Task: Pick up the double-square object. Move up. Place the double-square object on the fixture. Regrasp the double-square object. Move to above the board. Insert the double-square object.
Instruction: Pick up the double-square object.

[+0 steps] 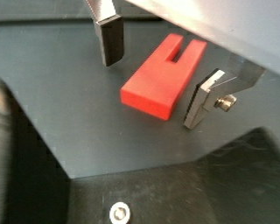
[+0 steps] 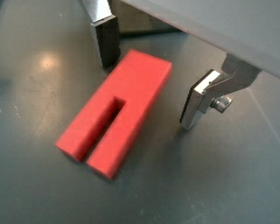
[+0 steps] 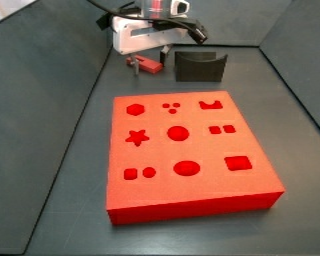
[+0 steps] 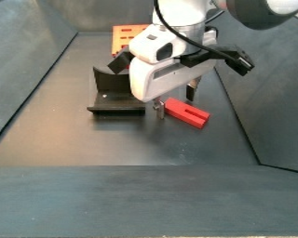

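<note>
The double-square object (image 1: 160, 77) is a small red block with a slot in one end. It lies flat on the dark floor in both wrist views (image 2: 113, 109). My gripper (image 1: 152, 89) is open and low over it, with one finger (image 1: 109, 44) on each side and a gap to the block on both sides (image 2: 150, 93). In a side view the block (image 4: 185, 112) lies just beside the fixture (image 4: 112, 96), under the gripper (image 4: 174, 105). The board (image 3: 190, 150) is a big red slab with shaped holes. The fixture (image 3: 199, 66) stands beyond it, the block (image 3: 147, 63) next to it.
Dark sloping walls (image 3: 56, 110) enclose the floor on all sides. A screw head (image 1: 119, 211) sits in the dark rig part near the block. The board's far edge (image 4: 123, 35) shows behind the fixture.
</note>
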